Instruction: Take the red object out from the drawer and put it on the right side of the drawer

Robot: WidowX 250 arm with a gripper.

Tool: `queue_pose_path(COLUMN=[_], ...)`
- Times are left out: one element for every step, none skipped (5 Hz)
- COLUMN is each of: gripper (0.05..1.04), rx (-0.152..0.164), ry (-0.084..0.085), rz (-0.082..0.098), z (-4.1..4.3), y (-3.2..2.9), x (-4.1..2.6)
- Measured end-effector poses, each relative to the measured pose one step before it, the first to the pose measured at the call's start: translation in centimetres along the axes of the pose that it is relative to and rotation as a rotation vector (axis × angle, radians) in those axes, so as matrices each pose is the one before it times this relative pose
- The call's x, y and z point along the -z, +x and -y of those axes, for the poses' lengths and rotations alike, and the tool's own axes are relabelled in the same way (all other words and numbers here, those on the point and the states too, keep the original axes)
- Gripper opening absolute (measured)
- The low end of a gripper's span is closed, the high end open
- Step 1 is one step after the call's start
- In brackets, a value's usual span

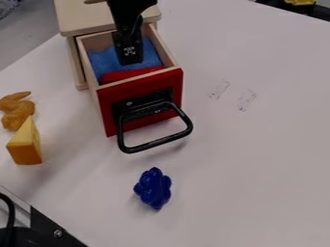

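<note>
Drawer (pixel 175 82) is open on the white counter (pixel 258 159), red object (pixel 129 74) lying inside by the front next to some blue cloth (pixel 152 54), and the hand (pixel 132 61) hangs over that, honestly can't tell if spread or pressed together, white marking on it's too tiny to read

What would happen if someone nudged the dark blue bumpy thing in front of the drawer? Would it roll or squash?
The dark blue bumpy thing would probably wobble or skid rather than roll smoothly, given its knobbly outline. Its glossy surface suggests hard plastic, so I'd expect it to keep its shape and perhaps feel a little slippery.
</note>
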State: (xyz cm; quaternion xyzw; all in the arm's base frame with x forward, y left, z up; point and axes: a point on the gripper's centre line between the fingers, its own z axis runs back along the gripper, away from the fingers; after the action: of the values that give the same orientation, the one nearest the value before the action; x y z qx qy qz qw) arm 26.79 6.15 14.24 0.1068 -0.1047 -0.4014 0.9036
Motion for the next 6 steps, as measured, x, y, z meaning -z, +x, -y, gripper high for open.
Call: queue_pose_path(gripper=[1.000, 1.000, 1.000, 1.000, 1.000, 1.000], rx=[0.0016, 0.0433, -0.0107, 0.0048, 0.0159, 0.0206], ry=[-0.0251, -0.0452, -0.0111, -0.0028, -0.0169, -0.0027], rz=[-0.0148, -0.0314, -0.0174, -0.0309, -0.0423, 0.0083], z=[0.446, -0.932, -1.743, -1.186, -0.537, 0.200], y=[-0.219, -0.057, -0.547, -0.377, -0.420, -0.014], x=[0.694, 1.079, 0.471, 0.832, 1.562, 0.541])
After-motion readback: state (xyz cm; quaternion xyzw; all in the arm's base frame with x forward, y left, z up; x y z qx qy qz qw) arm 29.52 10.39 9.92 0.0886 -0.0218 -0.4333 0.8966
